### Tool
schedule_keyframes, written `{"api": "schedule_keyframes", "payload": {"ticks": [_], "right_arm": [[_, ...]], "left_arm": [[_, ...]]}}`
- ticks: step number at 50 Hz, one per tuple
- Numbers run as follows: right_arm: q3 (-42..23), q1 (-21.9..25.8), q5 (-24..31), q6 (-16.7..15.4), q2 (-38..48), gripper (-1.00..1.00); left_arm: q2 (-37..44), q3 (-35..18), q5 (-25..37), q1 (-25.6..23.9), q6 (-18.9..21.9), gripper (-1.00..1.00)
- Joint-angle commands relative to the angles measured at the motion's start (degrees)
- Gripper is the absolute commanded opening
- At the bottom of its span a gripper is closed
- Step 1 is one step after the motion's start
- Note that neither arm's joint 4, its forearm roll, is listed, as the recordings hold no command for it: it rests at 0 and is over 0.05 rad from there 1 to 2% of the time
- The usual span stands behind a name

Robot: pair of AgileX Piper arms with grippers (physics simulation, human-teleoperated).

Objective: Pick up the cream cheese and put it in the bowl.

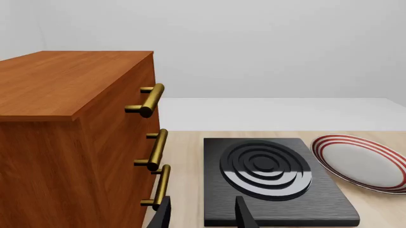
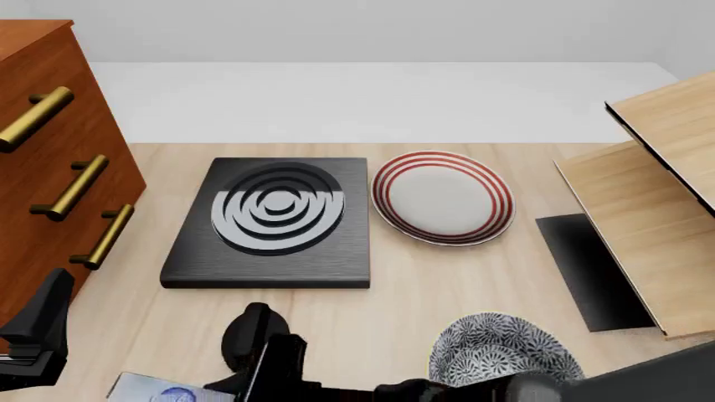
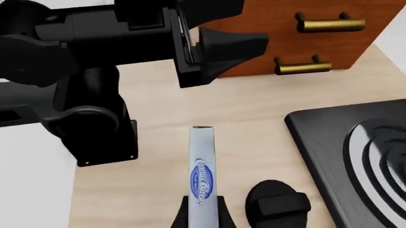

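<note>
the right end effector (image 3: 201, 216) is closed on the cream cheese (image 3: 201, 166), its two dark fingers (image 3: 180, 216) pressed to the long sides of the box at the near end, with the box standing on a narrow edge so that its slim side with the blue oval logo faces the right wrist camera. in the front view the cream cheese (image 2: 167, 390) appears as a pale grey-blue box at the near edge of the bench (image 2: 447, 285), near-left of the black stove plate (image 2: 274, 224) and well apart from it. the bowl (image 2: 505, 352), round and densely speckled in dark grey and white, sits to the near-right of the stove plate, partly covered by the right arm crossing in front of it; the cream cheese is outside the bowl, well to its left. the left end effector (image 1: 203, 213) is open, its finger tips apart and holding nothing, hovering near the front-left corner of the stove plate beside the wooden drawer cabinet (image 2: 45, 167) with brass handles (image 2: 73, 186). a white plate with red rings (image 2: 443, 198) lies just right of the stove plate. a light wooden rack (image 2: 648, 209) stands farther right.
</note>
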Motion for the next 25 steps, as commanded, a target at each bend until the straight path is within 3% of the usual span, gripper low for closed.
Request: {"api": "schedule_keyframes", "payload": {"ticks": [1, 15, 25], "right_arm": [[4.01, -1.30, 1.40, -0.13, -6.95, -1.00], [12.67, -6.40, 6.91, -1.22, -21.20, -1.00], [18.88, -12.03, 13.89, -2.23, -34.80, -1.00]], "left_arm": [[0.00, 0.00, 0.00, 0.01, 0.00, 1.00], [0.00, 0.00, 0.00, 0.00, -0.01, 1.00], [0.01, 0.00, 0.00, -0.01, -0.01, 1.00]]}}
